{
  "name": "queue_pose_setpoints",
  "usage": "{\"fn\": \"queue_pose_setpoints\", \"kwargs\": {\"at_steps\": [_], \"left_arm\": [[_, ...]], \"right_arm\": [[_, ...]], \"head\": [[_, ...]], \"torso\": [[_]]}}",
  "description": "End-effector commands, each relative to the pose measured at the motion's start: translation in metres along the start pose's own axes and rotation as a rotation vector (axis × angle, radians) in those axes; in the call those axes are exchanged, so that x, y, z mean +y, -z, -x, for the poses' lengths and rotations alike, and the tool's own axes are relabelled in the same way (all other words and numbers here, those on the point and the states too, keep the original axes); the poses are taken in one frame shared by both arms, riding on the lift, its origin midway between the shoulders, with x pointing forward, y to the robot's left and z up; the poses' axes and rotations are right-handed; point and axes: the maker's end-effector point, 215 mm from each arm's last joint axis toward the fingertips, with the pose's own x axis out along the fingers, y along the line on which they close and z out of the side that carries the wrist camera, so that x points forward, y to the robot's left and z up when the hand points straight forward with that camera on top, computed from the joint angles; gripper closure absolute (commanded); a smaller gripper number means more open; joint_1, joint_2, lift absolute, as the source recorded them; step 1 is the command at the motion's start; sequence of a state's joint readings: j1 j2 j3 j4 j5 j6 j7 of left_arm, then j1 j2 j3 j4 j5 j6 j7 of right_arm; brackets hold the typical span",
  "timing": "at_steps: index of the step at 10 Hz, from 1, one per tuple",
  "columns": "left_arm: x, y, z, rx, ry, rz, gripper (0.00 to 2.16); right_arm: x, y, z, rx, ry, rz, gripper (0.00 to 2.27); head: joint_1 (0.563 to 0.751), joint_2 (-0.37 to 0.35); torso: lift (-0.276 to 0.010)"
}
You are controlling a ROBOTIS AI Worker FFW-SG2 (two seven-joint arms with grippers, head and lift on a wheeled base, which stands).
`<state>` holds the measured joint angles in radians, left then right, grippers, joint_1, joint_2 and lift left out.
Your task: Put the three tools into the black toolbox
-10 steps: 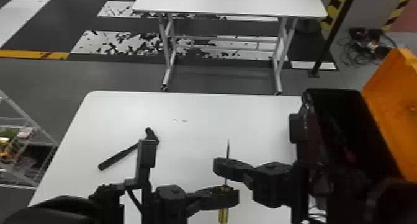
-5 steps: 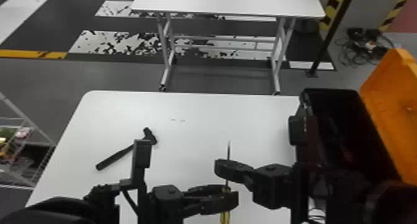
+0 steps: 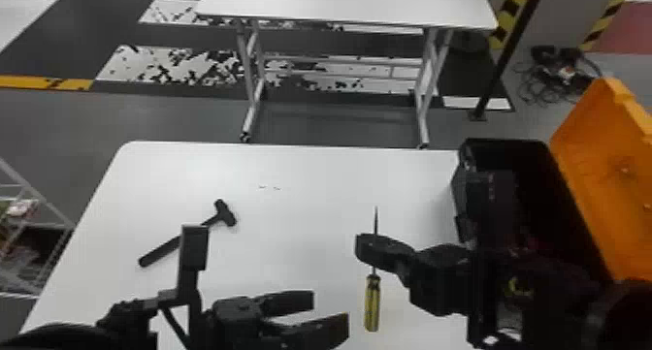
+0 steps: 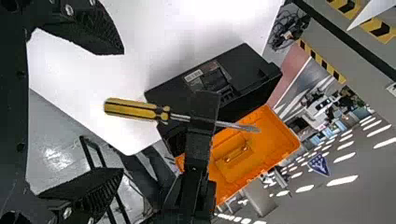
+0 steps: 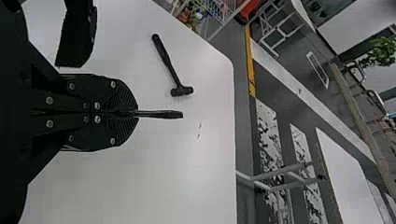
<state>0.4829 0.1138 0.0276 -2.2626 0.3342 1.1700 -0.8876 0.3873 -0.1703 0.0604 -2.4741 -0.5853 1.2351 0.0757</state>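
Now the left gripper (image 3: pixel 331 311) has let go of the screwdriver (image 3: pixel 372 303), its fingers apart at lower centre; the right gripper (image 3: pixel 365 249) clamps the shaft. Right of lower centre, the tool points up the frame, long axis nearly vertical, its yellow handle black-striped, its shaft thin.

Here on the bench (image 3: pixel 301 165), the hammer (image 3: pixel 162 249) lies over to the left, and across at the right end sits the toolbox (image 3: pixel 487 194), lid (image 3: pixel 601 179) on its right side. Between them, above the bench, there's the screwdriver (image 3: pixel 372 303) in the right pincer (image 3: pixel 366 247), the left pincer (image 3: pixel 331 311) just left of its handle. Behind the bench, another table (image 3: pixel 349 5); beyond the toolbox, what looks like cables (image 3: pixel 558 77); off left, a rack (image 3: pixel 31 201).
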Motion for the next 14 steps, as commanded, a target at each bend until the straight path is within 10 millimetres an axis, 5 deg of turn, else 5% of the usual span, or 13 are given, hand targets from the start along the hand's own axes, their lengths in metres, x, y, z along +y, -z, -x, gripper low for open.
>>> {"fn": "queue_pose_setpoints", "kwargs": {"at_steps": [1, 7, 9, 11, 14], "left_arm": [[0.006, 0.006, 0.012, -0.007, -0.022, 0.021, 0.02], [0.043, 0.033, 0.055, -0.050, -0.143, 0.086, 0.03], [0.050, 0.034, 0.063, -0.056, -0.161, 0.088, 0.03], [0.058, 0.034, 0.077, -0.061, -0.183, 0.094, 0.03], [0.061, 0.045, 0.088, -0.062, -0.201, 0.120, 0.03]], "right_arm": [[-0.030, -0.018, 0.022, -0.043, 0.112, 0.076, 2.24], [-0.139, -0.060, 0.100, -0.071, 0.488, 0.333, 2.24], [-0.171, -0.053, 0.120, -0.072, 0.539, 0.318, 2.24], [-0.202, -0.046, 0.123, -0.106, 0.557, 0.289, 2.24], [-0.251, -0.064, 0.110, -0.233, 0.536, 0.226, 2.24]], "head": [[0.695, -0.031], [0.695, -0.209], [0.695, -0.243], [0.695, -0.280], [0.695, -0.298]], "torso": [[-0.051], [-0.051], [-0.051], [-0.051], [-0.051]]}}
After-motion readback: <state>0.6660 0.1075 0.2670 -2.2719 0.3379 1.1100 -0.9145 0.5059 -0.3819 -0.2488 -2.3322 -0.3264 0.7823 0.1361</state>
